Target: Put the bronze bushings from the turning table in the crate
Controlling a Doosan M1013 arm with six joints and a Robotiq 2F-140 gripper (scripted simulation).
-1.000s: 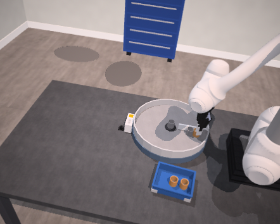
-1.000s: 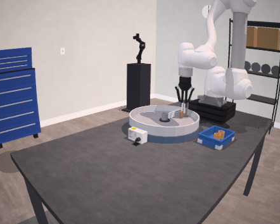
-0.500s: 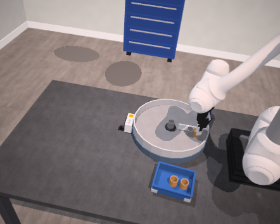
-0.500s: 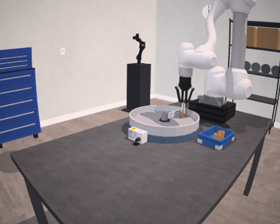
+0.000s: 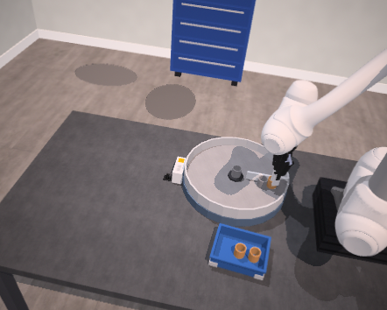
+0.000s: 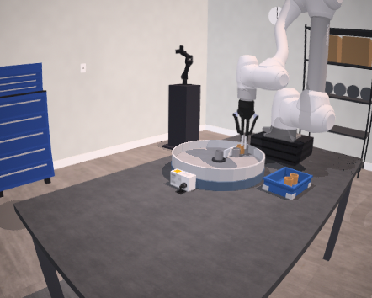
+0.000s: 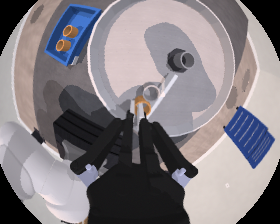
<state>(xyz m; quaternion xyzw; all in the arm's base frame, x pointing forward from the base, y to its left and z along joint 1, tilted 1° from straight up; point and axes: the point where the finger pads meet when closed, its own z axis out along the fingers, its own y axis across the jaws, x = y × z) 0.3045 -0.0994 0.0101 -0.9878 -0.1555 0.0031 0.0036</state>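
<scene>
While our black two-finger gripper [image 5: 275, 178] [image 6: 243, 146] [image 7: 135, 106] stands nearly closed, pinching the wall of an orange-bronze cylindrical bushing [image 5: 270, 184] [image 6: 241, 150] [image 7: 145, 110] right of centre in the top view, we see two matching bushings [image 5: 240, 255] [image 6: 288, 183] [image 7: 63, 47] in the blue rectangular crate [image 5: 223, 250] [image 6: 278, 188] [image 7: 86, 21], lower right.

The round turning table [image 5: 206, 206] [image 6: 215, 170] [image 7: 97, 82] has a pale surface, a raised pale rim and a blue lower side. Inside its rim, near the edge, an orange-brown bronze bushing [image 5: 270, 183] [image 6: 241, 148] [image 7: 144, 108] is partly hidden; its exact tilt is unclear. Just beside it, also inside the turning table, is a grey, hollow steel bushing [image 5: 262, 179] [image 6: 236, 152] [image 7: 151, 92]. Outside, near the turning table, the open blue crate [image 5: 223, 243] [image 6: 276, 185] [image 7: 79, 14] contains two upright bronze bushings, close together.
</scene>
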